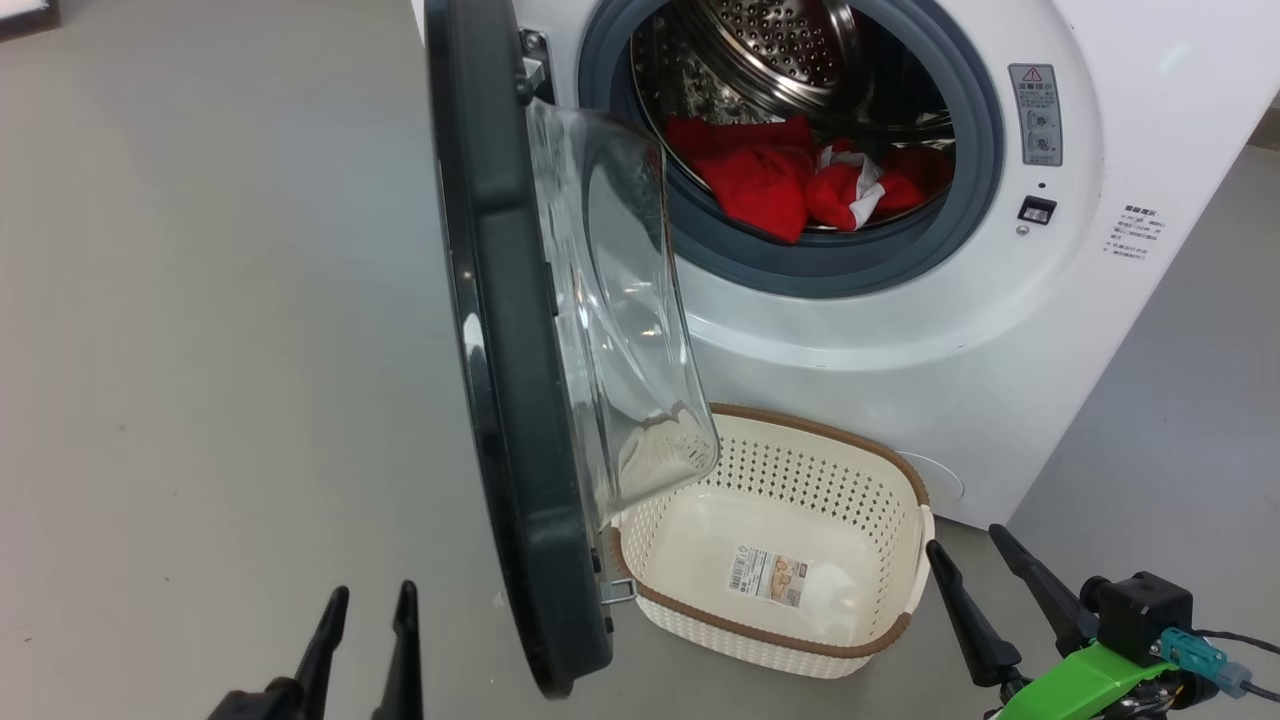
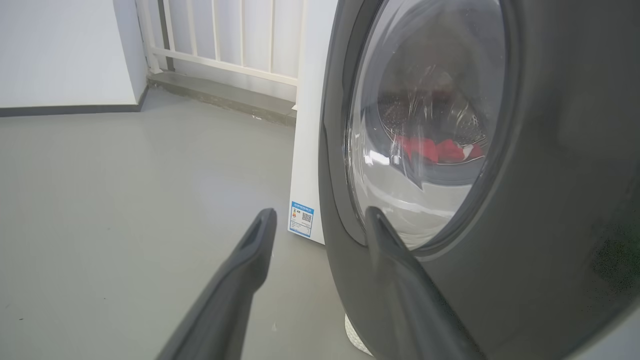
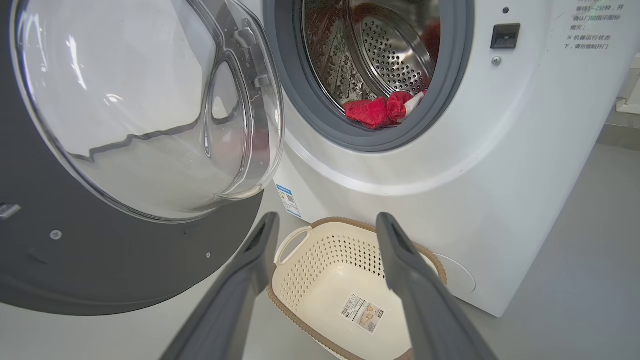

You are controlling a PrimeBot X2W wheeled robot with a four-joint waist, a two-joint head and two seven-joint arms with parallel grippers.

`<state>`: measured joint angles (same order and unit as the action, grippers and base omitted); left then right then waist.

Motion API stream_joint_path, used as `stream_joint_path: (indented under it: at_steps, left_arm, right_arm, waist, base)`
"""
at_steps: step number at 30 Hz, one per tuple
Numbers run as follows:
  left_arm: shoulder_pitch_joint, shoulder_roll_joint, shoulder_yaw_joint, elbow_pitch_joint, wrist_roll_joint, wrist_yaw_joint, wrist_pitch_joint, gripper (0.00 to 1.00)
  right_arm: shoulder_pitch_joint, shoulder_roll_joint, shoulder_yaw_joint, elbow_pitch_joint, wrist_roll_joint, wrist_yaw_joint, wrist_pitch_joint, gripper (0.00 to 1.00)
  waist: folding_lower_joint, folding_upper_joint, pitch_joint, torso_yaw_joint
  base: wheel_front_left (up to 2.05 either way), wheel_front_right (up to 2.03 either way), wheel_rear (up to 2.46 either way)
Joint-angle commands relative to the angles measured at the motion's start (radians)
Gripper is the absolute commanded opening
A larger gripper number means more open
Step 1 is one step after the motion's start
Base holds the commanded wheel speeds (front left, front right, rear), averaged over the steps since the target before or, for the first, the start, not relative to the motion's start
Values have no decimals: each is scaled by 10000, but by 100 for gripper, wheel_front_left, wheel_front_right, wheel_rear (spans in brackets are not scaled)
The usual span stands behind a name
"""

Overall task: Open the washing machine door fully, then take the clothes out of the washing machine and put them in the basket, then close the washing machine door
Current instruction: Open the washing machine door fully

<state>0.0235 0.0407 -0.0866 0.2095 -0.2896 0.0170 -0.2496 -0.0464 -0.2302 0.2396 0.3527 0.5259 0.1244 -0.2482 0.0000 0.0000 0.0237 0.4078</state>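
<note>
The washing machine [image 1: 900,340] is a white front-loader. The washing machine door [image 1: 500,350] stands swung out, edge-on to me, its glass dome over the basket's left end. The clothes [image 1: 770,185], red with a white part, lie low in the steel drum. The cream basket [image 1: 905,470] sits on the floor in front of the machine, holding only its paper label. My left gripper [image 1: 374,590] is open, left of the door's outer face and apart from it [image 2: 320,212]. My right gripper [image 1: 965,538] is open just right of the basket, its fingers framing the basket [image 3: 320,255].
Bare grey floor [image 1: 200,350] spreads to the left of the door. A white railing [image 2: 225,45] and a white wall [image 2: 65,50] stand behind the machine's left side. A blue label [image 2: 301,218] sits low on the machine's front corner.
</note>
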Motion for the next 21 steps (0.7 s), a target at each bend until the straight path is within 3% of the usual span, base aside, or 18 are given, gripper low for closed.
stream_joint_path:
  at_steps: [1,2,6,12,17,21]
  left_arm:
    - [-233,95,409,-315,86,17,-122,4]
    - [-273,95,457,-411,45,32,-122,0]
    - [-479,95,763,-1189,-156,141,-122,0]
    - [-779,95,889,-3336,-325,287,-122,0]
    - [-820,95,-411,-5027,29,302,-122,0]
    - [-713,95,-1474,-5314,-5,308,-122,0]
  right_arm:
    - [-86,-114,138,-281,-135,63,-135,100]
    - [-85,-112,137,-286,-140,63,-135,100]
    - [-76,-114,114,-280,-157,63,-135,100]
    - [-81,-148,124,-293,-187,63,-135,100]
    - [-101,-179,101,-308,-254,63,-135,100]
    - [-115,-177,112,-300,-341,63,-135,100]
  waist:
    - [0,0,0,1]
    - [0,0,-1,3]
    - [0,0,-13,14]
    - [0,0,-1,-21]
    - [0,0,31,-71]
    - [0,0,26,-117]
  base:
    - [0,0,0]
    - [0,0,0]
    - [0,0,0]
    - [0,0,0]
    - [0,0,0]
    - [0,0,0]
